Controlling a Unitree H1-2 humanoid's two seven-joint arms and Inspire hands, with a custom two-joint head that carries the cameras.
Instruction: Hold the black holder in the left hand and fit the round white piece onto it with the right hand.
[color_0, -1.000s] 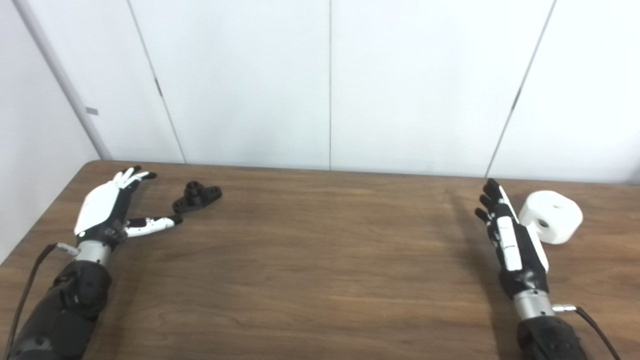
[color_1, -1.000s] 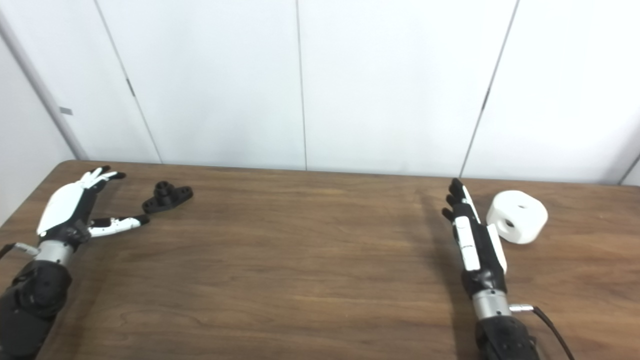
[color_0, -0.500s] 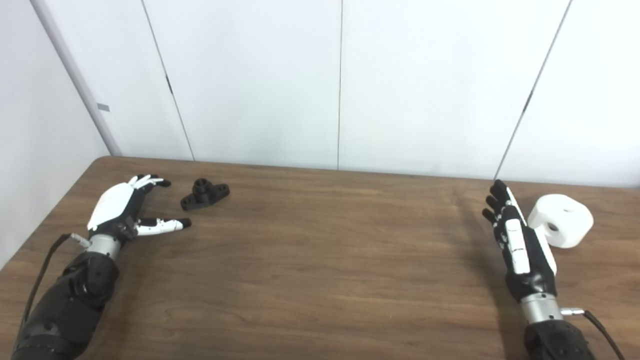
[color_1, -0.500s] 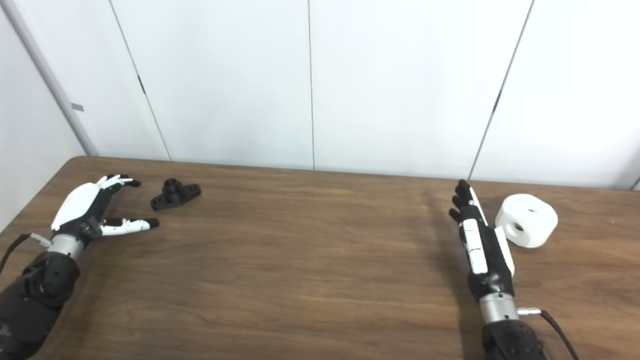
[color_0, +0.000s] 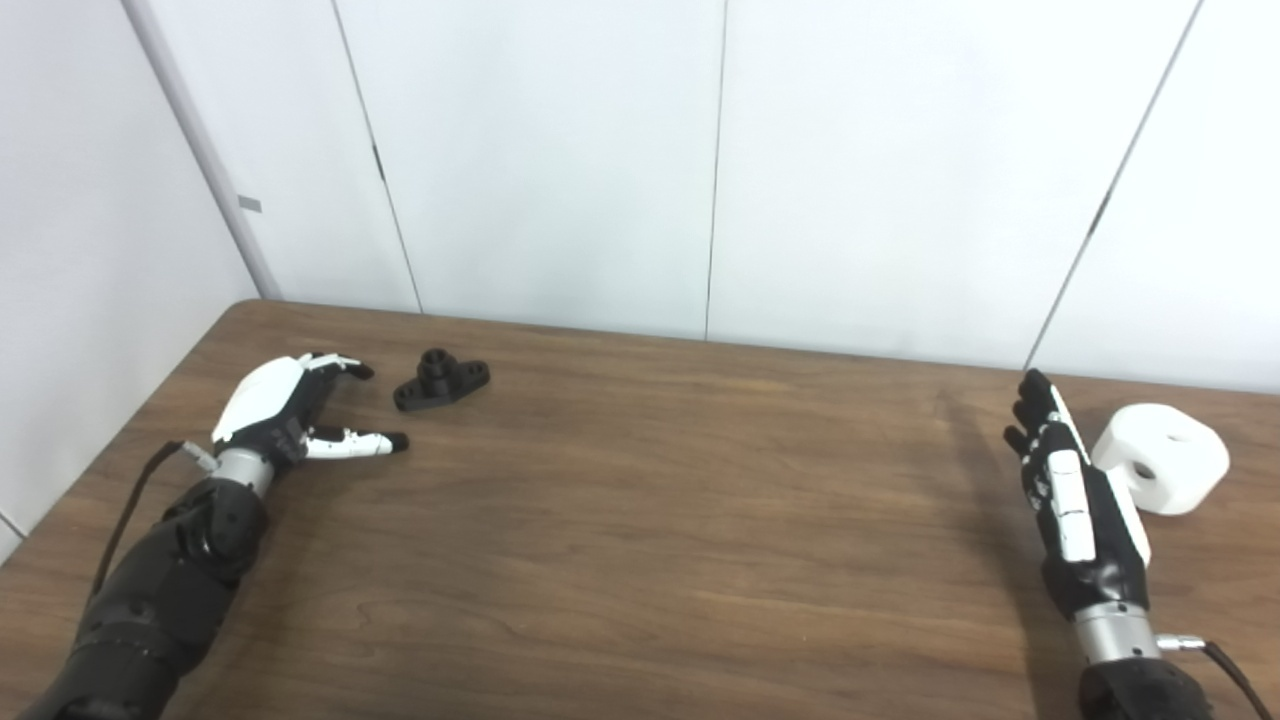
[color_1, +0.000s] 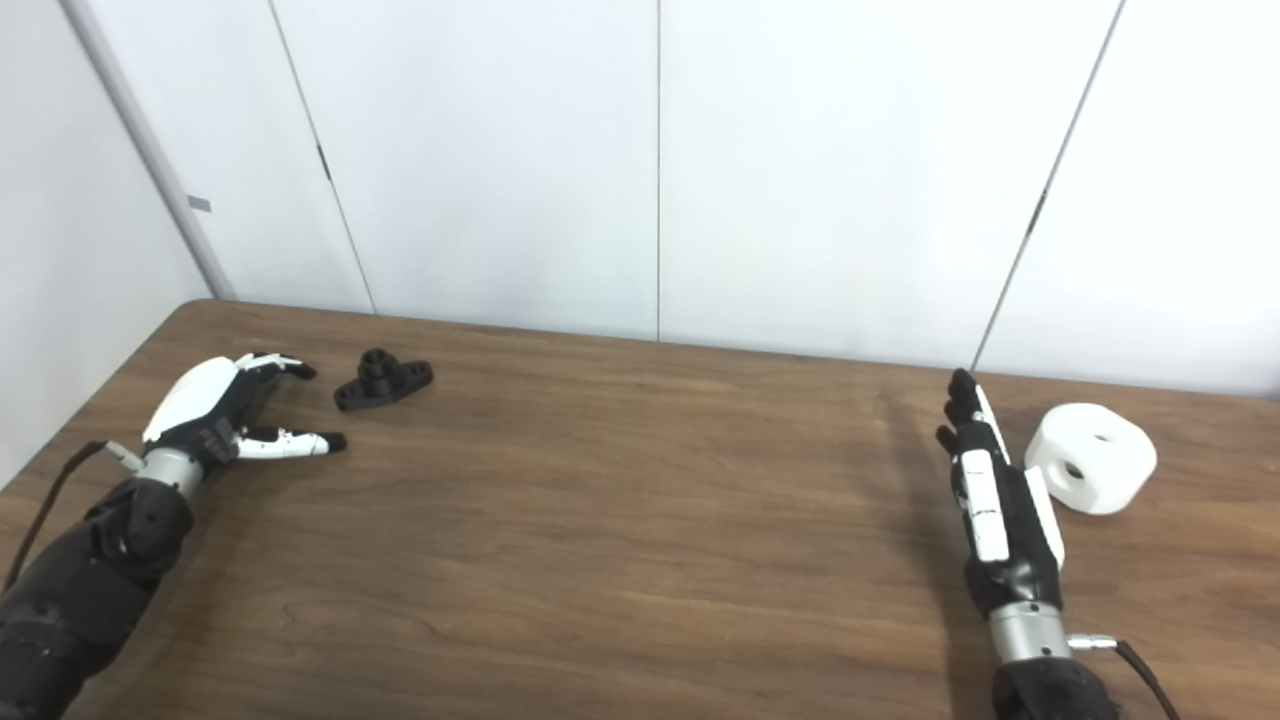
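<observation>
Left eye view: my left robot hand (color_0: 285, 415) lies spread, empty, near the worktop's (color_0: 640, 520) far left corner, just beside the black holder (color_0: 441, 379). Right eye view: my right robot hand (color_1: 995, 500) is spread flat, just beside the round white piece (color_1: 1091, 457) by the right edge.

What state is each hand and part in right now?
left hand: open, empty, beside the holder
black holder: lying on the table, ungripped
right hand: open, fingers straight, beside the white piece
round white piece: on the table, unfitted
</observation>
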